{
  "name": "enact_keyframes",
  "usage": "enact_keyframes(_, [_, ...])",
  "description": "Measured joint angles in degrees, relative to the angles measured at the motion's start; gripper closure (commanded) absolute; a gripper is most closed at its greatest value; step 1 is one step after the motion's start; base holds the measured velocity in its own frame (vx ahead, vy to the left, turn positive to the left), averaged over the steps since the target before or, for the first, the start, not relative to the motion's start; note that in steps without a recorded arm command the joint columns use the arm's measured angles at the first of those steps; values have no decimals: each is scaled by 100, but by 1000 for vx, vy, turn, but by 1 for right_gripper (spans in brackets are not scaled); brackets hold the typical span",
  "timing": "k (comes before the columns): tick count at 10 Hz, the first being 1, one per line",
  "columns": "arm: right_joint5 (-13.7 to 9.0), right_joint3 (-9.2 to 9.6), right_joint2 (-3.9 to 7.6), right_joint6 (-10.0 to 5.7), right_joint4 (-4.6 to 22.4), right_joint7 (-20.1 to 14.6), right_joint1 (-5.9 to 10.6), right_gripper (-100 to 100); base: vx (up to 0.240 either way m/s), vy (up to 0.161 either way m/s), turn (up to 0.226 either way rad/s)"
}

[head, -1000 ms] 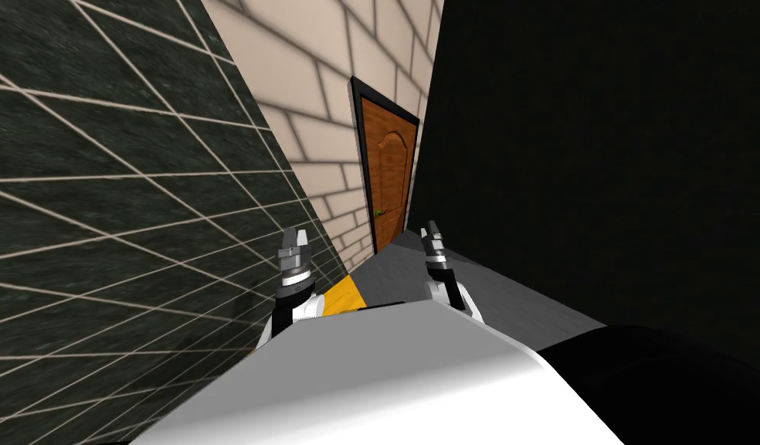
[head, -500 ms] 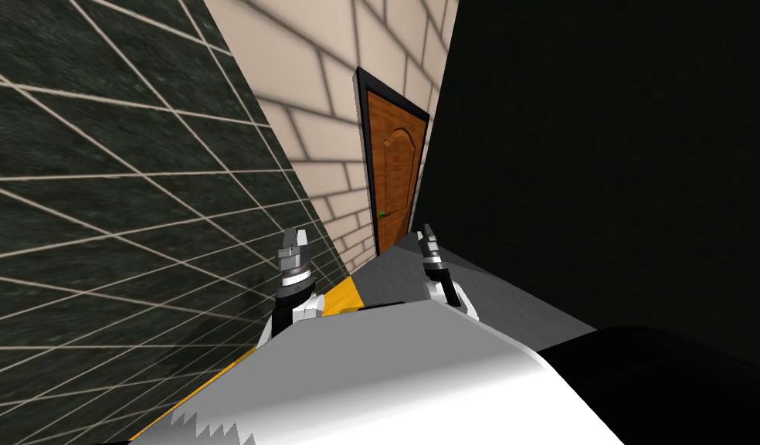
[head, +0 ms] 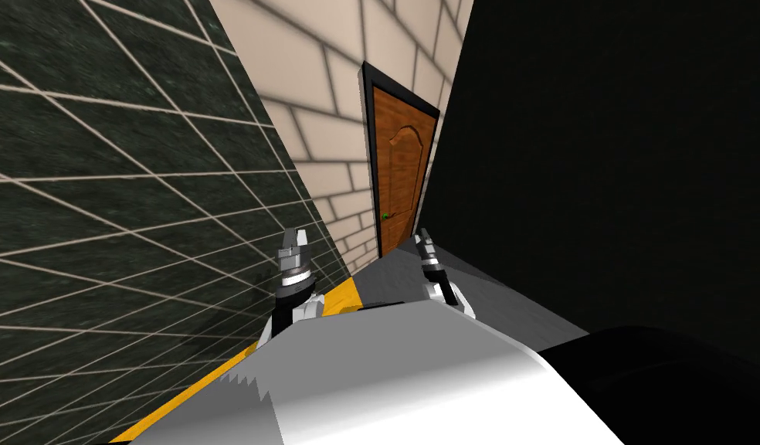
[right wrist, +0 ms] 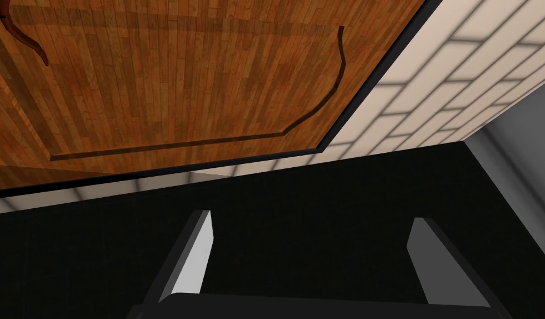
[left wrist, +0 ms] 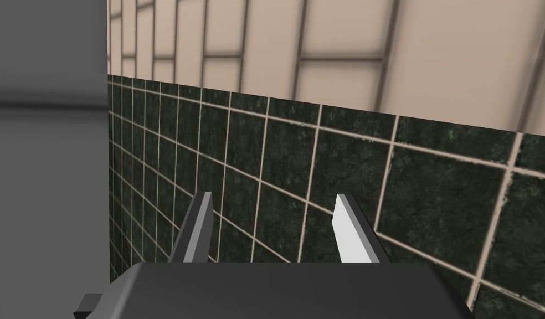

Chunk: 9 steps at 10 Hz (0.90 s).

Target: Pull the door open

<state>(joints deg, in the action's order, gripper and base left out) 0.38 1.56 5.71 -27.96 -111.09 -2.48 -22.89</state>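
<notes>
A brown wooden door (head: pixel 402 178) in a black frame stands shut at the far end of a narrow passage, with a small green handle (head: pixel 386 216) low on its left side. The same door's panelled face (right wrist: pixel 171 83) lies ahead of my right gripper (right wrist: pixel 310 249), which is open and well short of it. In the head view that right gripper (head: pixel 425 241) points at the door's foot. My left gripper (head: pixel 293 246) is open too, its fingers (left wrist: pixel 351 230) facing dark green tiles.
A dark green tiled wall (head: pixel 123 201) runs close along my left. A black wall (head: pixel 602 170) closes the right side. Cream brick wall (head: pixel 324 116) surrounds the door. Grey floor (head: pixel 402 274) leads to the door, with a yellow strip (head: pixel 344 297) near my left arm.
I have moved forward and turned a little: the door has grown and slid right in the head view. My left arm keeps its pose; the right gripper has swung a little left in that view.
</notes>
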Motion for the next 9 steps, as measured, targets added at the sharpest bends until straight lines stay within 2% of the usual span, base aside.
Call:
enact_keyframes(2, [-63,56,78,-21,243,1,93,-100,85,-52,137])
enact_keyframes(6, [-222,133,288,-195,854,-36,269,-100,89,-57,130])
enact_keyframes(7, [-261,163,343,-212,937,-45,269,-100,84,-56,149])
enact_keyframes(9, [-357,183,478,-259,1225,-86,371,-100,82,-65,156])
